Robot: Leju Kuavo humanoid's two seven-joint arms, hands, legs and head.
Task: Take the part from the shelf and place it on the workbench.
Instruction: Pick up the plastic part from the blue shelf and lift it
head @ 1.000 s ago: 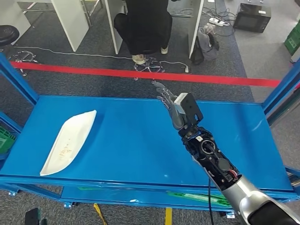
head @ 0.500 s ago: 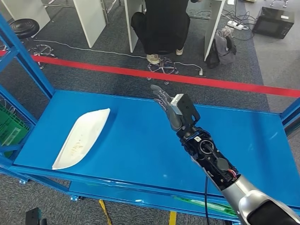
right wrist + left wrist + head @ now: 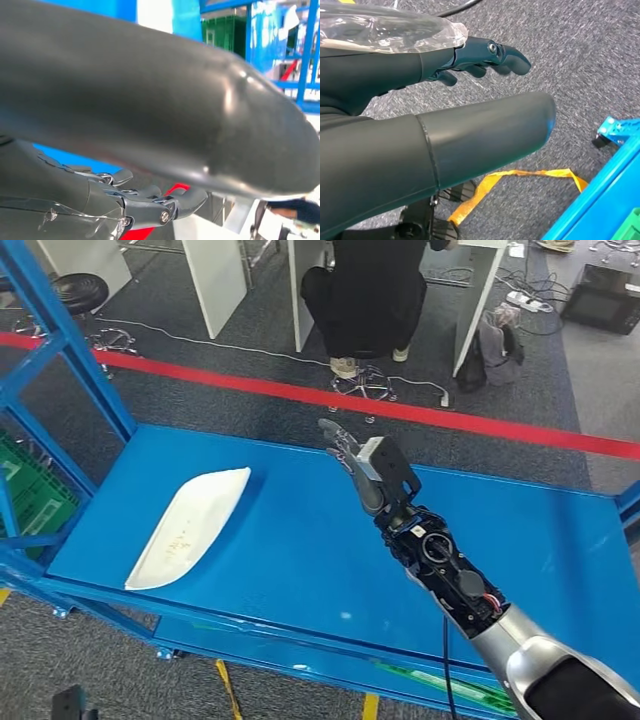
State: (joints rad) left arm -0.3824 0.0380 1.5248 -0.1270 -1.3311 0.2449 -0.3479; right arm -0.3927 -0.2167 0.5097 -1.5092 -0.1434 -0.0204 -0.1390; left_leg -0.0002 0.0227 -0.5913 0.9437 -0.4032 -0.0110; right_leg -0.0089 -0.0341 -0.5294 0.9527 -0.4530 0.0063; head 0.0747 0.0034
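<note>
- Fingers [image 3: 336,435] of my right hand [image 3: 355,460] are stretched out and apart in the head view, holding nothing; the hand hangs over the far edge of the blue shelf [image 3: 302,540], palm clear of the surface.
- From the same view, the white part [image 3: 189,528], a long shallow piece pointed at both ends, lies flat on the shelf's left side, well apart from my right hand and touching nothing else.
- Beyond the shelf I see grey carpet crossed by a red floor line [image 3: 453,418], and behind it a person in black [image 3: 370,295] seated between white desk panels. A green crate [image 3: 30,495] sits beside the shelf's left frame.
- At my left wrist, my left hand [image 3: 433,125] hangs over grey carpet, its dark fingers [image 3: 501,55] straight and loosely apart, gripping nothing. A yellow strap [image 3: 516,176] lies on the floor, and a blue frame corner [image 3: 614,150] stands close by.
- At my right wrist, the thick thumb [image 3: 170,100] crosses the picture, and below it my fingers lie extended and empty, with blue framing blurred behind.
</note>
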